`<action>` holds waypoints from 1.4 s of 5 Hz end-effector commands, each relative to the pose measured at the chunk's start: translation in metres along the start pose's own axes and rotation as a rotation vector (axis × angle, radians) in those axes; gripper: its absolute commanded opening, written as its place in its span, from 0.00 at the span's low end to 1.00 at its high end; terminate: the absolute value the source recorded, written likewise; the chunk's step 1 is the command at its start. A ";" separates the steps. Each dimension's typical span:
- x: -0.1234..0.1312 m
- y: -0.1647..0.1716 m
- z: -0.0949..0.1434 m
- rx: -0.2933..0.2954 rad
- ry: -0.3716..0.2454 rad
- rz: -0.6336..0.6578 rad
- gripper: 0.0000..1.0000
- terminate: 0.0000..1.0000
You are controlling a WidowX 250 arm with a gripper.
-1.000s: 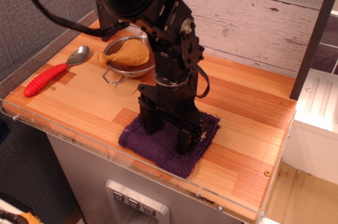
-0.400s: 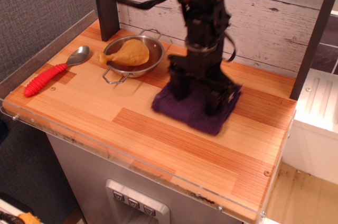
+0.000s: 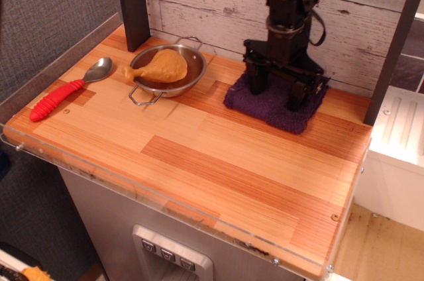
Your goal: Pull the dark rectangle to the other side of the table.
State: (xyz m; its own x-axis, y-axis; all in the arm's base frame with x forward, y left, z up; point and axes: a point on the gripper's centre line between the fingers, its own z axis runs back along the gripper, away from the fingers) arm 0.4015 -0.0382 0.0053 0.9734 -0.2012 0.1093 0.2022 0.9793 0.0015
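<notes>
The dark rectangle is a dark purple fuzzy towel (image 3: 268,110) lying flat at the back right of the wooden table (image 3: 218,162), close to the plank wall. My black gripper (image 3: 276,95) stands upright on it, its two fingers spread wide and pressing down onto the cloth, one finger (image 3: 257,81) at the left and one at the right. Nothing is held between the fingers. The towel's back part is hidden behind the gripper.
A steel bowl (image 3: 192,75) with a toy chicken drumstick (image 3: 161,67) sits at the back left. A spoon with a red handle (image 3: 61,97) lies at the left edge. A dark post (image 3: 131,4) stands at the back left. A white side unit (image 3: 399,148) is to the right.
The gripper has dragged the towel from the table's front edge, across the middle, to the back right by the wall. Bowl, drumstick and spoon have not moved.
</notes>
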 end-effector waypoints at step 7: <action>-0.018 -0.004 0.109 -0.068 -0.127 -0.018 1.00 0.00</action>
State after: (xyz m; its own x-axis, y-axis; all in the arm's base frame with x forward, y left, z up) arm 0.3670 -0.0364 0.0892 0.9630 -0.2106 0.1682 0.2254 0.9714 -0.0743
